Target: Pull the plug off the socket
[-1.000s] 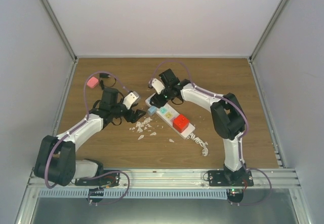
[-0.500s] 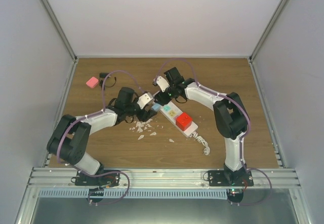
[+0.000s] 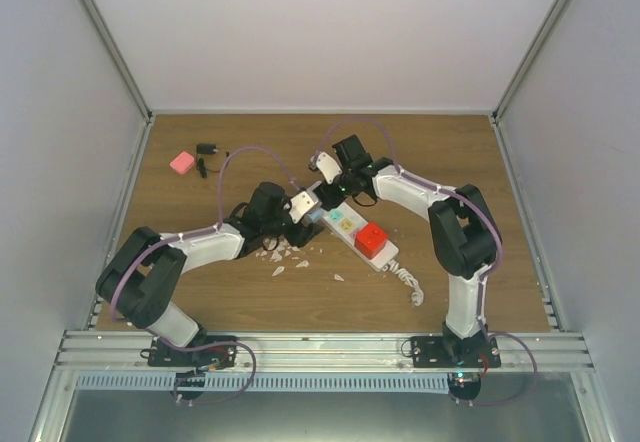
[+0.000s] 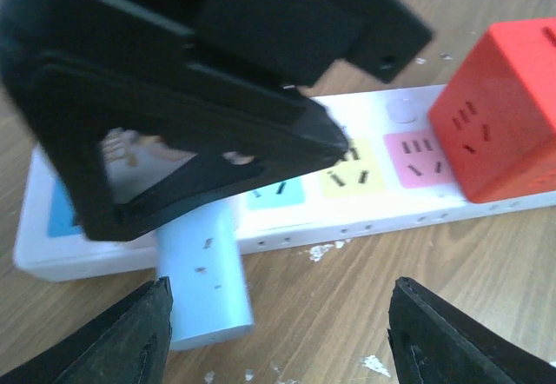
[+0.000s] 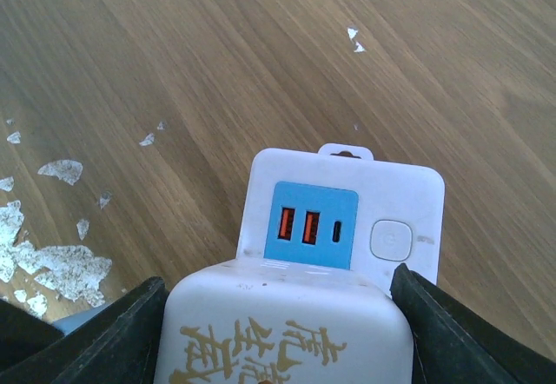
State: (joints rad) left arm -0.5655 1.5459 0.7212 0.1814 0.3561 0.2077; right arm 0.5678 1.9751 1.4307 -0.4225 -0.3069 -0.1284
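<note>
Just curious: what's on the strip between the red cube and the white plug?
Between white plug and red cube, empty outlets on the socket: pink square, yellow square, teal square. Left wrist view.

The left arm (image 3: 200, 247) lies low, stretched from the near-left corner toward the table's middle, its claw (image 4: 278, 336) spread wide and holding nothing. The right arm (image 3: 445, 212) rises from the near edge and bends left toward the middle. Its claw (image 5: 282, 340) points down, fingers (image 5: 113, 336) clamped either side of the plug (image 5: 278, 301).
</note>
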